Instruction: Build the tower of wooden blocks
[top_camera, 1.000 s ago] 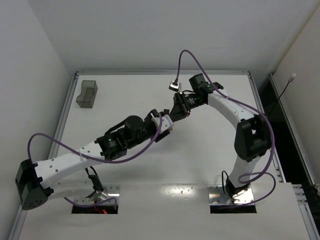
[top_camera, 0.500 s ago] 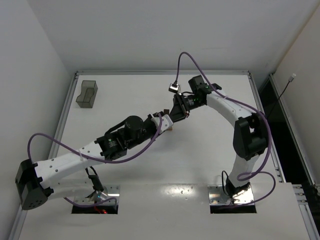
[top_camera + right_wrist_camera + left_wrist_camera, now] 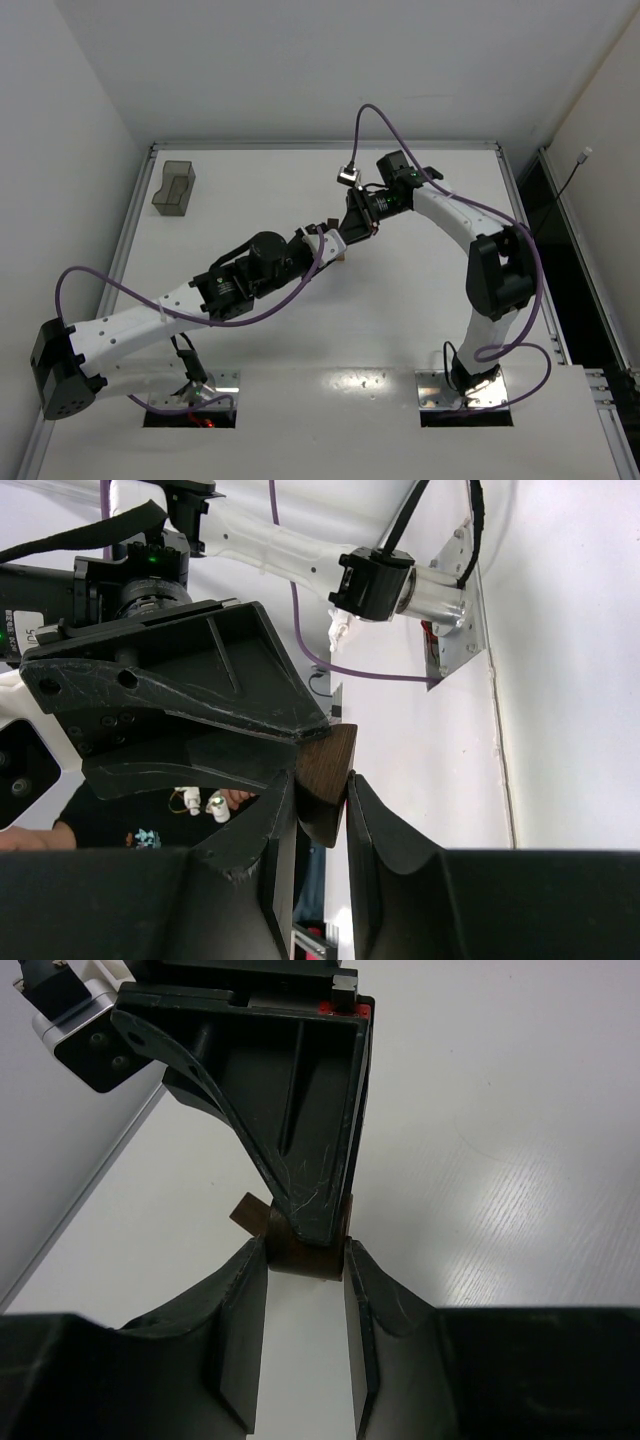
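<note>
Wood block (image 3: 328, 765), small and dark brown, is held over the middle of the table (image 3: 420, 300), pinched by both arms at once. Right tool (image 3: 320, 795) is clamped on one end; left tool (image 3: 303, 1260) is closed on two opposite faces. No stacked tower is visible. It looks light, rigid and smooth, so flat opposite faces likely give the surest hold.
</note>
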`<state>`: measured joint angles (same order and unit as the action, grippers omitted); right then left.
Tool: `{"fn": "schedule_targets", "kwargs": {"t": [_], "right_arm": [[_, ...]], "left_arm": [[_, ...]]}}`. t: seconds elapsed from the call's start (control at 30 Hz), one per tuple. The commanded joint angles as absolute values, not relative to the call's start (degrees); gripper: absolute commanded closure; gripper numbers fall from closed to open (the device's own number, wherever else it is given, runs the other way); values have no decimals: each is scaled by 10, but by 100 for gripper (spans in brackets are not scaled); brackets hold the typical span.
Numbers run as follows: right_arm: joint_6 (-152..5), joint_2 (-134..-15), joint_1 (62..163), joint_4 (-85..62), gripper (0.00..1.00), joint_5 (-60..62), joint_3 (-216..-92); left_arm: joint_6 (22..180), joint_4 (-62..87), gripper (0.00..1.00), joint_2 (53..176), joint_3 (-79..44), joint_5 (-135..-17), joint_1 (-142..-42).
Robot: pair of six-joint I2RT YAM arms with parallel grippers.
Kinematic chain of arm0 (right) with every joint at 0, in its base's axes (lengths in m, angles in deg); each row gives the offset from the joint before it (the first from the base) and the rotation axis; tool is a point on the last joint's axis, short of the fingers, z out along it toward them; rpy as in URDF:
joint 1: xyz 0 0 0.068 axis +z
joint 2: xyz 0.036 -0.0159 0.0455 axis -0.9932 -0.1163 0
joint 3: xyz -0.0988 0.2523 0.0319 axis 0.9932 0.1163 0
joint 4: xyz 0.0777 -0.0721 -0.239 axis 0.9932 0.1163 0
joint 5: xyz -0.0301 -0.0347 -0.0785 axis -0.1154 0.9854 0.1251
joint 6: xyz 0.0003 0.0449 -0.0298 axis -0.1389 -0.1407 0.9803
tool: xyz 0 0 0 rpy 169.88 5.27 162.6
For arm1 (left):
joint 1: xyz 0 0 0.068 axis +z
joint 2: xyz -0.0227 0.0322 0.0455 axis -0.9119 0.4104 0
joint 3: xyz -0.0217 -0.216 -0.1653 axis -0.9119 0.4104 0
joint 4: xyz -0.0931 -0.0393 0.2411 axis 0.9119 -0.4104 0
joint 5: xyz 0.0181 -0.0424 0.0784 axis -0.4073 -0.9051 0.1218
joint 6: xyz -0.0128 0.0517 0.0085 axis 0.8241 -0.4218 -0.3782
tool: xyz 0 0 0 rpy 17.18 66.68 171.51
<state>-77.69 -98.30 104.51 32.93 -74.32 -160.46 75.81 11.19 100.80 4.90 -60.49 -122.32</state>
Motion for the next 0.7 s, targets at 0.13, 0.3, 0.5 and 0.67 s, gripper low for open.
{"fn": "schedule_targets", "kwargs": {"t": [0.13,0.3,0.5,0.67], "right_arm": [[-781,-977,1052,310,85,-826,-1611],[-781,-977,1052,310,15,-826,-1616],[-781,-971,1047,305,0,-826,-1621],[-759,-997,983,325,0,-790,-1611]], "left_arm": [[762,143,100,1001,37,-603,-1231],[762,143,100,1001,37,-603,-1231],[762,137,100,1001,37,-603,-1231],[809,94,100,1008,16,-571,-1231]]}}
